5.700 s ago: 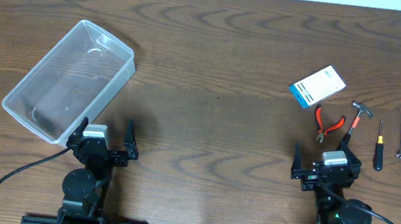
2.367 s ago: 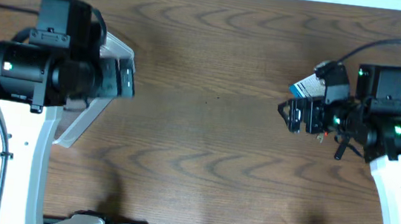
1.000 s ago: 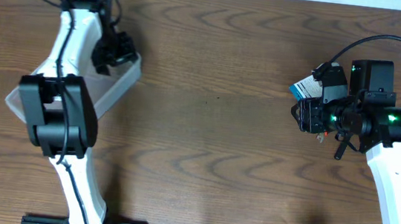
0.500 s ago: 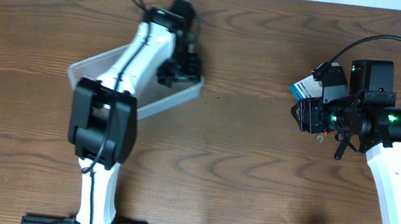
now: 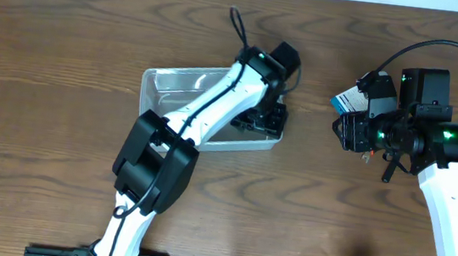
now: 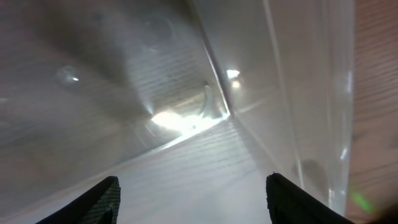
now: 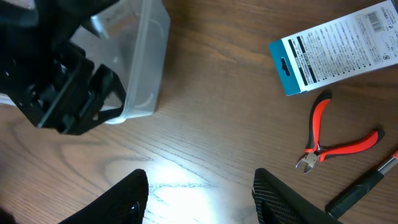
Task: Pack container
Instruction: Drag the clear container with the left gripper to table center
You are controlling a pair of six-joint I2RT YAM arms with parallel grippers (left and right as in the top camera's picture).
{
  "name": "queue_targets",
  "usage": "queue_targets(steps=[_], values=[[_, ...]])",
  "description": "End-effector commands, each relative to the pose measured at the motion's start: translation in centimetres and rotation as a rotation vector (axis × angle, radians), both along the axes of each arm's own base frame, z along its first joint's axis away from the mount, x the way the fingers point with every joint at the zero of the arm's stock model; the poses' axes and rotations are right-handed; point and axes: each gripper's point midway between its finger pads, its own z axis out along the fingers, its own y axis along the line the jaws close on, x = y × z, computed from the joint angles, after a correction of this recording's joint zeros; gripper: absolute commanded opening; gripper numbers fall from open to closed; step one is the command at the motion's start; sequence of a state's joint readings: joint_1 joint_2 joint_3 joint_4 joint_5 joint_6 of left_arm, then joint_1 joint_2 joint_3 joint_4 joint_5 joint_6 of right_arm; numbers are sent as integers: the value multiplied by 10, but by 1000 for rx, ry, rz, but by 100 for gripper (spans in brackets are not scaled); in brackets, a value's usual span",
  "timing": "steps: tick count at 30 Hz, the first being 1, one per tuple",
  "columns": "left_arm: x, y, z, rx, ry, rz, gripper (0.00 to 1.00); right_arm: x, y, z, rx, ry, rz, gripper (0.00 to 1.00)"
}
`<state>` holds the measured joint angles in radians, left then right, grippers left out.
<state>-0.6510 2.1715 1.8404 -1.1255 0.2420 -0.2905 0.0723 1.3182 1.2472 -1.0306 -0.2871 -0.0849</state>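
Note:
The container (image 5: pixel 175 75) is a clear plastic bin lying level at the table's middle. My left gripper (image 5: pixel 260 118) is down at its right end. In the left wrist view its dark fingertips (image 6: pixel 102 199) stand far apart, opening at that end, with blurred plastic wall (image 6: pixel 280 93) between them. The right wrist view shows the same bin (image 7: pixel 146 62) with the left gripper's black body (image 7: pixel 62 87) over it. My right gripper (image 5: pixel 341 130) hovers right of the bin; its jaws (image 7: pixel 199 199) are open over bare wood and hold nothing.
A white-and-blue box (image 7: pixel 339 46) lies at the right, partly under the right arm (image 5: pixel 356 99). Below it lie red-handled pliers (image 7: pixel 333 143) and a dark tool handle (image 7: pixel 367 186). The left arm (image 5: pixel 186 132) stretches diagonally across the bin.
The left arm has swung right and carried the container from the far left to the table's middle, turning it from slanted to level. The right arm has risen a little and moved forward toward the box.

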Motion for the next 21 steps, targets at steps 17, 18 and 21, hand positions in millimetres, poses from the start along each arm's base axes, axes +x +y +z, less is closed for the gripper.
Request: queue_targets(steps=[17, 18, 21], values=[[103, 236, 154, 215, -464, 416, 96, 3, -9, 1, -68, -11, -16, 79], [97, 257, 166, 228, -476, 462, 97, 2, -10, 1, -73, -10, -12, 80], [78, 308, 183, 253, -466, 605, 98, 1, -8, 1, -75, -9, -3, 77]])
